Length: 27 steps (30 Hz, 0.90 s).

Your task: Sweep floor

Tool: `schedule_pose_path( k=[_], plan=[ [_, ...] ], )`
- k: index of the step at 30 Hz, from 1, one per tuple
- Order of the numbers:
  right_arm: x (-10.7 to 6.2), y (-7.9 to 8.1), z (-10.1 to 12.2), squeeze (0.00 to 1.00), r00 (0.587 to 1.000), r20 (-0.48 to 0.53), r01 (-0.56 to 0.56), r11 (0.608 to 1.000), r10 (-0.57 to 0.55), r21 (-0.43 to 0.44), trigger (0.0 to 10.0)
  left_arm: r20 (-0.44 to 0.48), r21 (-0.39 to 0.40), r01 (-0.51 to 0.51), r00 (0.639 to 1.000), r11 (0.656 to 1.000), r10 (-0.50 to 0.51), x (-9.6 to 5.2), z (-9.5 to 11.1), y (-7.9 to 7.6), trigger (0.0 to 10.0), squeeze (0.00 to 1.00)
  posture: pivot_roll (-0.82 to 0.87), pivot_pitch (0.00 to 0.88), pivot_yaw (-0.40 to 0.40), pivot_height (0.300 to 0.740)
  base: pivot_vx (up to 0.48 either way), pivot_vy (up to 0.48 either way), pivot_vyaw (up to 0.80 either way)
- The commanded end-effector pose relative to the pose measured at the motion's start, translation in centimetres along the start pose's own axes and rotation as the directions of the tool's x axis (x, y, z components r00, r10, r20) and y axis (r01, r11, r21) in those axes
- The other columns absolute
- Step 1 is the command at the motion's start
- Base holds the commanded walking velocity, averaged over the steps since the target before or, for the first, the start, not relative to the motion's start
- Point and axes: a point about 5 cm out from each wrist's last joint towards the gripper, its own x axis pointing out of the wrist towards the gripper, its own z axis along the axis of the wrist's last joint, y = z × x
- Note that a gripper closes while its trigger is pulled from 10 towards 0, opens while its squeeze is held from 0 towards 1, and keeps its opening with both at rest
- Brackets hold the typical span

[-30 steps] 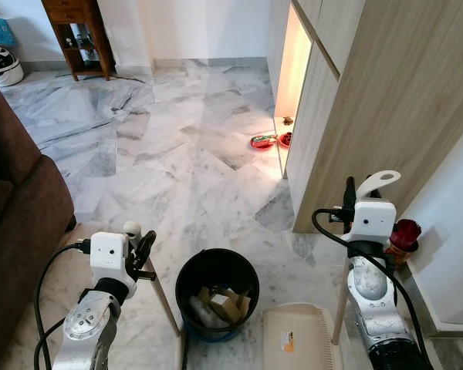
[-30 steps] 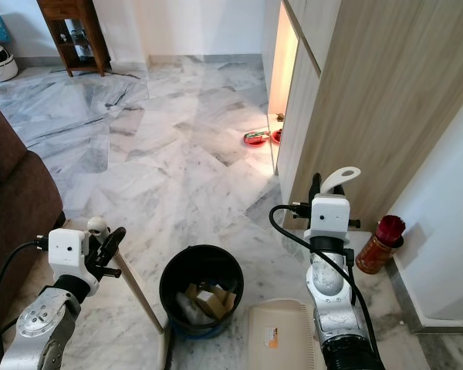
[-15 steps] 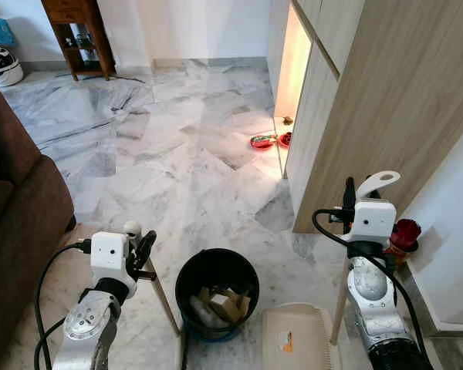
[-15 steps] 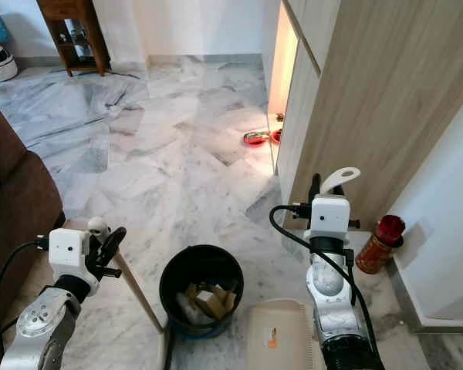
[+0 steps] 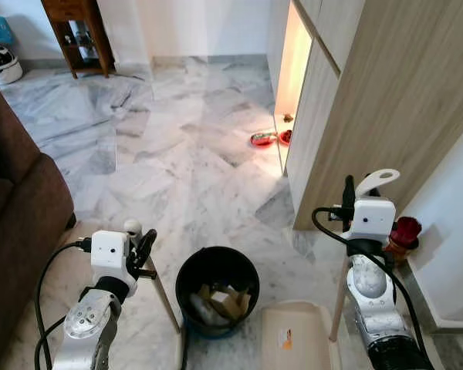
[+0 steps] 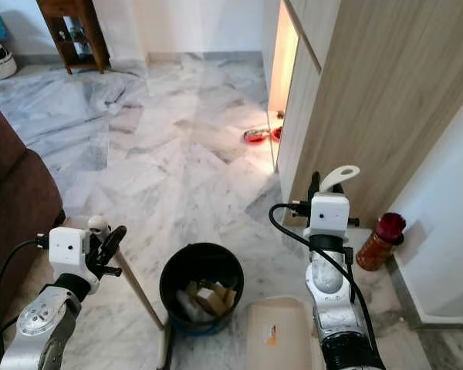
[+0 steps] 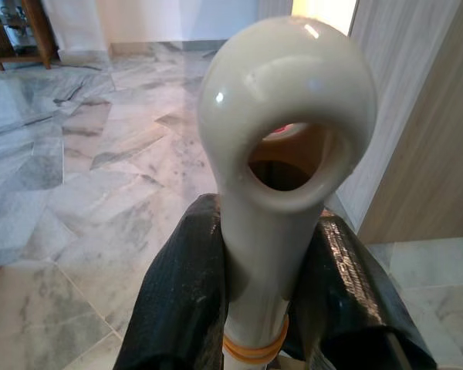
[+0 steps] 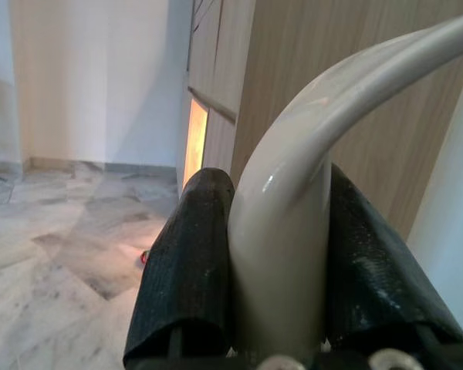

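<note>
Both grippers are clamped: the left gripper [image 7: 262,308] on a cream loop-ended broom handle [image 7: 282,154], the right gripper [image 8: 282,293] on a cream curved dustpan handle [image 8: 332,139], beside a round black bin [image 5: 217,289].

The two eye views look from the head, forward and steeply down, over a marble floor [image 5: 177,146]. Both share the same scene: a black bin [image 5: 217,289] at lower centre, a sofa [image 5: 15,208] at the left edge, a wooden cabinet [image 6: 386,100] filling the upper right. The right eye sits slightly aside, so everything falls a little further left in its frame.

The left wrist view looks along its fingers [image 7: 177,301], very close to a cream handle [image 7: 282,146] at centre, with floor behind.

The right wrist view looks likewise, close on a curved cream handle [image 8: 293,231], facing the cabinet.
</note>
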Motion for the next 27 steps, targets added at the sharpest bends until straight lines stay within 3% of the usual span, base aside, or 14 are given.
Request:
schedule_pose_path(
  k=[1, 27],
  plan=[
    [0.29, -0.10, 0.39, 0.00, 1.000, 0.022, 0.004, 1.000, -0.004, 0.005, 10.0, 0.056, -0.001, 0.021, 0.998, 1.000, -0.021, 0.11, 1.03, -0.29, 10.0, 0.00, -0.01, 0.072, 0.033, 0.740, -0.266, 0.000, 0.00],
    [0.49, -0.05, 0.47, 0.00, 1.000, 0.029, 0.006, 1.000, -0.006, 0.005, 10.0, 0.066, 0.001, 0.026, 0.997, 1.000, -0.026, 0.63, 1.06, -0.33, 10.0, 0.00, -0.02, 0.045, 0.035, 0.740, -0.263, 0.000, 0.00]
  ],
)
